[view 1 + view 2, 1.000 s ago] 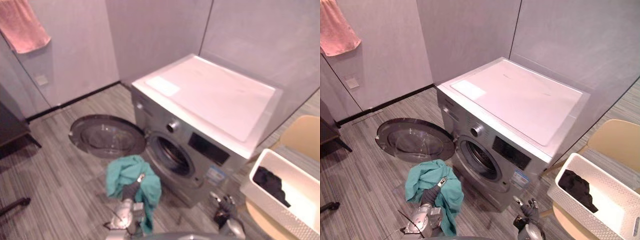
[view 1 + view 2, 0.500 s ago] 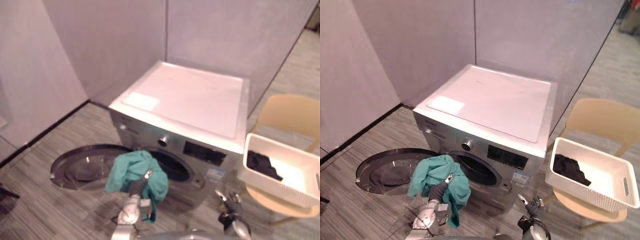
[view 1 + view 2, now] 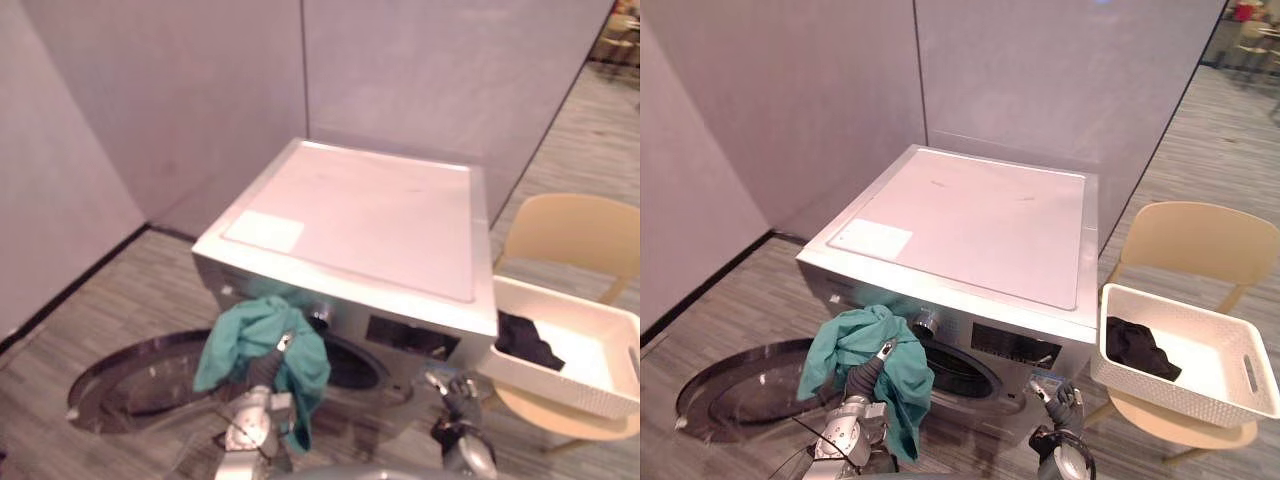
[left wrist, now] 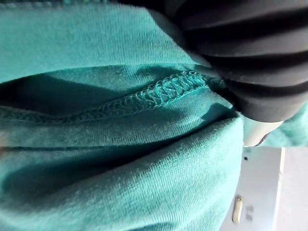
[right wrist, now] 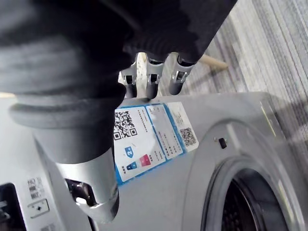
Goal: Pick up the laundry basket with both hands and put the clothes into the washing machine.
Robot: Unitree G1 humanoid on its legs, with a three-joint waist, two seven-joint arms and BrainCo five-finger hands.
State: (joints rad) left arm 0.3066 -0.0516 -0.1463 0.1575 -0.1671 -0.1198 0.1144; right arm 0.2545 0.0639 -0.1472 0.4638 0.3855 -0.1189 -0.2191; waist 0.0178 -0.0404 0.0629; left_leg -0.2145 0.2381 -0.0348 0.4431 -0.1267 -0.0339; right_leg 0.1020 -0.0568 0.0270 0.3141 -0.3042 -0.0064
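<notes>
The washing machine (image 3: 980,215) stands in the middle of the scene, its round door (image 3: 740,390) swung wide open to the left and its drum opening (image 3: 955,372) facing the near side. Just in front of that opening the left hand (image 3: 862,378) is raised with a teal garment (image 3: 855,345) bunched over it and hanging down on both sides; the cloth covers the upper left part of the opening and is not inside the drum. In the left wrist view the teal cloth lies right against the dark ribbed cover (its stitched hem runs across it), and that hand is closed round the cloth. The right hand (image 3: 1058,400) is low at the near right of the machine's front, its fingers (image 5: 153,79) straight, side by side and holding nothing, close to a blue and white sticker (image 5: 149,139) on the panel. To the right, a white laundry basket (image 3: 1180,392) rests on the seat of a beige chair (image 3: 1195,240), apart from both hands, with a dark garment (image 3: 1137,347) in its left end.
</notes>
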